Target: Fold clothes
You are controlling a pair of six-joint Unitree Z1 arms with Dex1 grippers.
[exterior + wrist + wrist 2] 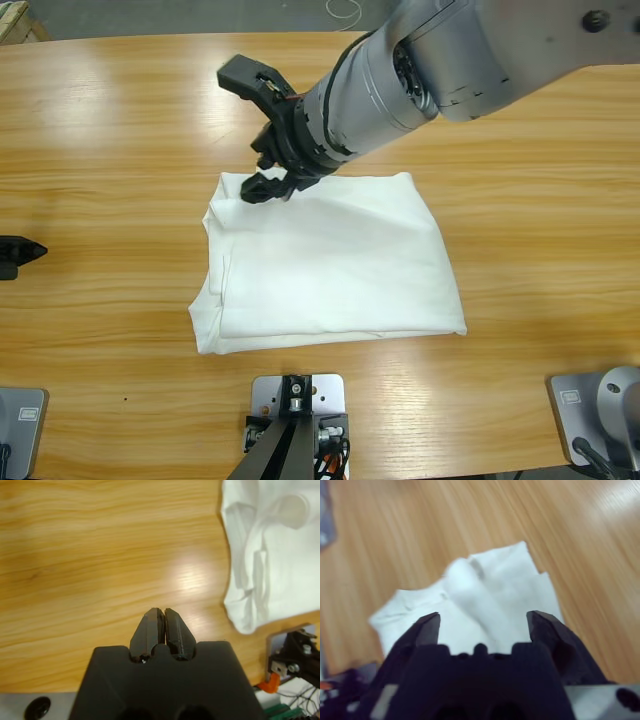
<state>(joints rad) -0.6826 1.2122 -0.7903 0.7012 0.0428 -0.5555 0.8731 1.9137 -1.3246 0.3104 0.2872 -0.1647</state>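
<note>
In the high view the shirt [330,265] is seen lying on the table [120,150] as a folded, roughly rectangular stack, layered edges showing along its left and near sides, so the folding is judged to be far along. The right gripper [262,135] is held over the shirt's far left corner with its jaws spread wide, one jaw raised above bare wood beyond the shirt and the other also high above the corner; that jaw is clear of the cloth, and the pose suits either having let go or reaching for the corner. The left gripper [20,252] is shown only as a dark tip well to the left of the shirt, on the move, clear of the work. In the left wrist view that gripper [163,625] is seen with its jaws pressed together and nothing between them, over bare wood; the shirt's bunched, layered left edge [270,555] is shown off to one side, a detail flattened in the high view. In the right wrist view the shirt [470,600] is framed between the parted jaws of the right gripper [482,622], and a raised hump of cloth is revealed near the corner, which the high view hides behind the gripper; no cloth is seen pinched.
</note>
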